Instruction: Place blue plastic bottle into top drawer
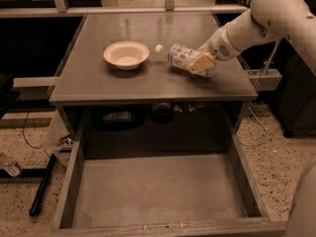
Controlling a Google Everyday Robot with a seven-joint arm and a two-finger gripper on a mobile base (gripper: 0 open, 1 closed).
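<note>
Grasps the blue plastic bottle point(177, 55), tilted, in the clenched gripper point(200, 63) over the table's point(148, 85) right side, beside the bowl point(126, 54). Seems to be setting it down on the tabletop.

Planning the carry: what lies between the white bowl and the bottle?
Only bare tabletop, in the camera view, separates the white bowl from the blue plastic bottle, held by the gripper above the table's right side.

Gripper point(201, 65), by right edge of table point(148, 85), grips bottle point(178, 56), hiding its base. Arm point(276, 14) cut off at right. Objects point(118, 116) under table: too dark.
</note>
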